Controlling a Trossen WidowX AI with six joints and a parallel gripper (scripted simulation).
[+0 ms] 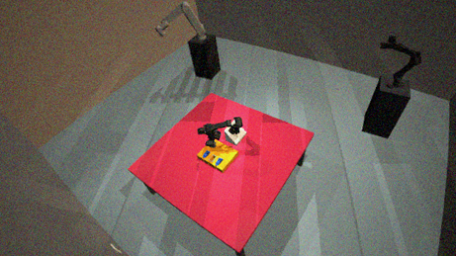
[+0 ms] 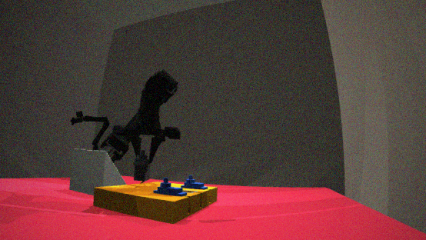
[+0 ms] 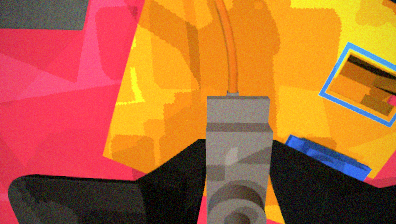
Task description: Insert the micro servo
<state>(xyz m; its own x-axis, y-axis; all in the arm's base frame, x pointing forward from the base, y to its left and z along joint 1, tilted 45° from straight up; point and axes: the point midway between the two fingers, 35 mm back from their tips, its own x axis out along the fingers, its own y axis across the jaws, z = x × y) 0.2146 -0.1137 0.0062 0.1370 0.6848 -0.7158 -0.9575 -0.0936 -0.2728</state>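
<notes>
The grey micro servo point(image 2: 140, 172) point(image 3: 239, 150) is held by my gripper point(image 1: 210, 143) point(image 2: 144, 158) point(image 3: 236, 148), whose black fingers press on both its sides. It hangs just above the deck's back part, leaning slightly, with its shaft end up. Its orange cable point(image 3: 230, 50) runs from its far end toward the top of the wrist view. The yellow deck point(image 1: 230, 160) point(image 2: 131, 201) point(image 3: 300, 107) lies below. The blue-outlined pocket point(image 3: 355, 110) is to the right of the servo in the wrist view. The pocket's side notch cannot be made out clearly.
Two blue servos point(image 2: 169, 190) point(image 2: 194, 185) sit on the deck; one shows beside the right finger in the wrist view point(image 3: 327, 159). A pale wedge-shaped block point(image 2: 90, 169) point(image 1: 237, 136) stands beside the deck on the red table point(image 1: 220, 203). Two other arms stand on pedestals beyond the table.
</notes>
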